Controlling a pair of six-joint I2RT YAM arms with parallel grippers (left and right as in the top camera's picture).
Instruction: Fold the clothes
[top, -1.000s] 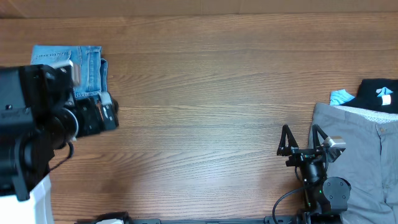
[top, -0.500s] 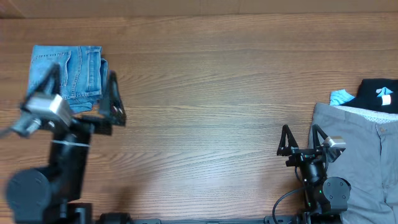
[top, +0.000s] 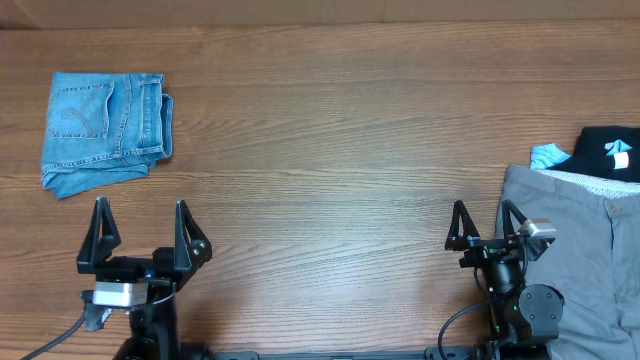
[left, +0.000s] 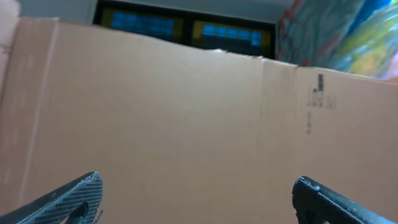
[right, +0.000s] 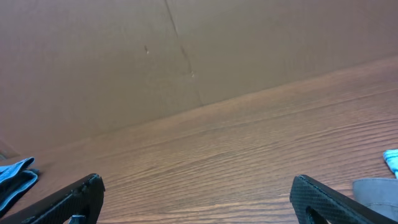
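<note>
Left gripper (top: 140, 206) sits at 7 o'clock in the overhead view, jaws spread wide, nothing between them, both fingers pointing toward 12. Left wrist view agrees: its two fingers (left: 74, 198) show only at the bottom corners, with bare gap between, and the camera faces a cardboard wall (left: 186, 112). Right gripper (top: 482, 208) sits at 4 o'clock, also released and holding nothing, fingers pointing toward 12. In the right wrist view its fingers (right: 71, 199) are far apart, with the wood table (right: 249, 143) and more cardboard beyond. Jeans (top: 105, 130) lie at 10 o'clock on the table (top: 340, 150), folded into a compact rectangle with a stitched back pocket face up on the left half; the lower edge is uneven. They are well apart from both grippers, at about 12 o'clock from the left one, touching neither. A sliver of blue denim also shows at 8 o'clock in the right wrist view (right: 15, 177). Grey trousers (top: 580, 250) lie spread flat at 4 o'clock, running off the right edge, waistband toward 12, just beside the right gripper on its 3 o'clock side; cannot tell whether they touch. Black top (top: 610, 152) lies at 3 o'clock, overlapping the trousers' waistband, with a small light-blue cloth (top: 548, 155) at its 9 o'clock side.
</note>
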